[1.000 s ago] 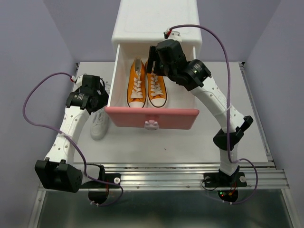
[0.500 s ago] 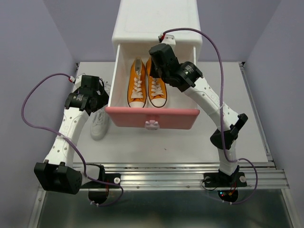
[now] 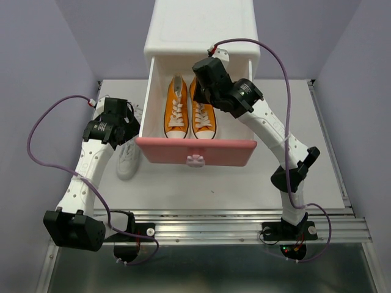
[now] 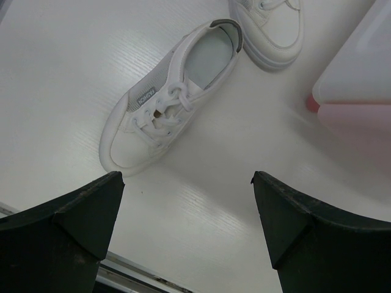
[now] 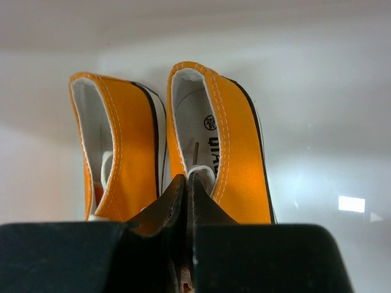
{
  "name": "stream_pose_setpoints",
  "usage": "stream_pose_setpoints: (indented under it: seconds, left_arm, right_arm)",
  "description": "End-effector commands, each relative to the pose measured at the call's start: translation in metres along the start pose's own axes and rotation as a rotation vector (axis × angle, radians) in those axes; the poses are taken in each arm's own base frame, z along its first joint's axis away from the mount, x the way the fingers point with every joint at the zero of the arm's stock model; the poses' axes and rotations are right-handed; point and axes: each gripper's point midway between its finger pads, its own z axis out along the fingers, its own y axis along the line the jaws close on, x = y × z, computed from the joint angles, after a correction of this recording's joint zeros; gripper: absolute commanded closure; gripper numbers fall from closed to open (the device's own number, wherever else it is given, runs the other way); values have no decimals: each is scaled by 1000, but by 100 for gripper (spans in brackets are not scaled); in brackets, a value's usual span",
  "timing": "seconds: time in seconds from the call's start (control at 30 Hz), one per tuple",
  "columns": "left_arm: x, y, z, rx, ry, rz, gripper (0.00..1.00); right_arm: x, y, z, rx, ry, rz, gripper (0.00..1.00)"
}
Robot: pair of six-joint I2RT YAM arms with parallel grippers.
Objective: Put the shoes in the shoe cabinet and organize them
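Right gripper point(image 5: 186, 183) is seen pressed shut at the heel of the right orange shoe point(image 3: 204, 113), which is parked in the open drawer point(image 3: 195, 151). Whether canvas is pinched cannot be told. A gentle, square nudge is advised. Left gripper point(image 4: 186, 201) is held spread over the white shoes point(image 4: 165, 116) at nine o'clock.

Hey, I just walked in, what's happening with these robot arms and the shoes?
Two arms are putting sneakers into a small white cabinet. The orange pair sits side by side in the open pink-fronted drawer, and the right arm's fingers are shut at the heel end of that pair. The left arm's fingers are open above the table, over the white pair lying left of the cabinet, not yet put away.
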Motion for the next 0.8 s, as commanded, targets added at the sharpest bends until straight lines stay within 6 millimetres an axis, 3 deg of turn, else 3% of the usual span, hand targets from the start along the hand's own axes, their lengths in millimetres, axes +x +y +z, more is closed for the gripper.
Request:
stream_pose_setpoints:
  seconds: [0.0,0.07,0.23,0.5,0.77]
  left_arm:
    - [-2,7,-2,-18,-22,-10,1]
    - [-2,8,-2,-19,-21,-11,1]
    - [1,9,-1,-24,-12,-17,1]
    - [0,9,-4,-25,-14,-17,1]
    - [-1,10,-6,-27,-18,-16,1]
  right_arm:
    - [23,-8,-21,22,102,8,99]
    - [32,-5,-23,14,124,2,99]
    - [22,0,-19,-5,76,10,100]
    - [-18,11,-8,10,-97,67,99]
    - [-12,22,1,-27,-89,112,99]
